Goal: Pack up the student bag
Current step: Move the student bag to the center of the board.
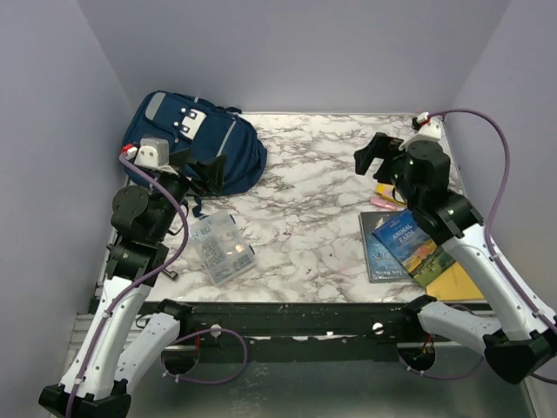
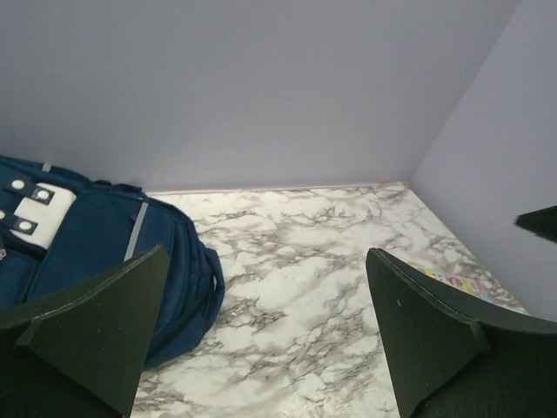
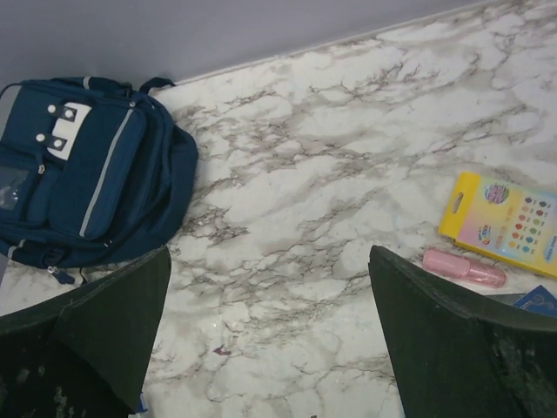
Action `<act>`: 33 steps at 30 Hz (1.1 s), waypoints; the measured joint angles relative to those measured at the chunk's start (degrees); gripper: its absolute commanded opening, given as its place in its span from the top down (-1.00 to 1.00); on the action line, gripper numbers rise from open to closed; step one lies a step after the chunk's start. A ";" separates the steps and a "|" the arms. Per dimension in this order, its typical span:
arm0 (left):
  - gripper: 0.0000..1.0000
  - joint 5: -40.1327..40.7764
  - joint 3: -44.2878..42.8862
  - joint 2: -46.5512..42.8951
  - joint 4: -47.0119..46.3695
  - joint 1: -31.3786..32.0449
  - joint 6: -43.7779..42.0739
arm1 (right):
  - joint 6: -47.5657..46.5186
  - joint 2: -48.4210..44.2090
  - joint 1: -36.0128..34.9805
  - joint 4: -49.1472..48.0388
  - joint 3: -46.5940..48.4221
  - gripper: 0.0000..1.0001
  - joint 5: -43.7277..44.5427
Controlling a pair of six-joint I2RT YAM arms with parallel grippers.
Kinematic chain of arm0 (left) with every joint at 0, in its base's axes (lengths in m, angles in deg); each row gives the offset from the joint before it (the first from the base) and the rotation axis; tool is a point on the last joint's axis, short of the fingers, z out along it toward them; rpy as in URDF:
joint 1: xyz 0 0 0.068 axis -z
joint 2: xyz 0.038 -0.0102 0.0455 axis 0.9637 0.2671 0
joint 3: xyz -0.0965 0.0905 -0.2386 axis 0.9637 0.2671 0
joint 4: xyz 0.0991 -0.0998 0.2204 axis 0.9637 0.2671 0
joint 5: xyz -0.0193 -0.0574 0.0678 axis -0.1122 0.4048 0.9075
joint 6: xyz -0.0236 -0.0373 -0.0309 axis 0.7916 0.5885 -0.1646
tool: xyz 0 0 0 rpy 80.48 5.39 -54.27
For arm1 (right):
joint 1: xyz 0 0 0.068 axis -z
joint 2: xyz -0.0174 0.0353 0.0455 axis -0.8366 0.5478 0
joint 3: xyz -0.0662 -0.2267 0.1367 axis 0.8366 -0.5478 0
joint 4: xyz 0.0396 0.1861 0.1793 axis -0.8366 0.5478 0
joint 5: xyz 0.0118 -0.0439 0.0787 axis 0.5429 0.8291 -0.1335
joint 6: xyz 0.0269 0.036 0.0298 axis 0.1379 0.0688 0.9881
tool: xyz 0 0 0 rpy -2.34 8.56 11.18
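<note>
The student bag [image 1: 196,139], a navy backpack with grey stripes and white buckle patches, lies at the back left of the marble table [image 1: 305,209]. It also shows in the left wrist view [image 2: 87,252] and the right wrist view [image 3: 87,174]. My left gripper [image 1: 209,170] hovers at the bag's near right edge, open and empty [image 2: 268,261]. My right gripper [image 1: 374,155] hangs over the back right of the table, open with only marble between its fingers [image 3: 270,257].
A clear plastic box [image 1: 222,248] sits near the left arm. Two books [image 1: 405,248] and a yellow sheet [image 1: 457,283] lie at the front right. A yellow crayon pack [image 3: 509,222] and a pink stick [image 3: 464,267] lie beneath the right arm.
</note>
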 measured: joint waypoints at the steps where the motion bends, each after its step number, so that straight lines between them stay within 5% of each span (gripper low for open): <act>1: -0.98 0.00 -0.02 -0.17 -0.39 0.57 -0.02 | 0.59 0.63 0.00 -0.37 -0.52 -1.00 -0.02; 9: -0.97 -0.48 -0.13 1.62 -0.94 4.57 -0.02 | 9.73 6.60 0.00 -8.76 -10.40 -1.00 -10.88; 19: -0.97 -0.59 -0.13 1.92 -0.76 7.74 0.17 | 27.82 26.47 -0.74 -37.68 -16.96 -1.00 -33.48; 33: -0.97 -1.09 -0.61 4.07 -0.31 10.91 0.79 | 41.44 60.70 -9.09 -55.49 -0.24 -0.83 -37.29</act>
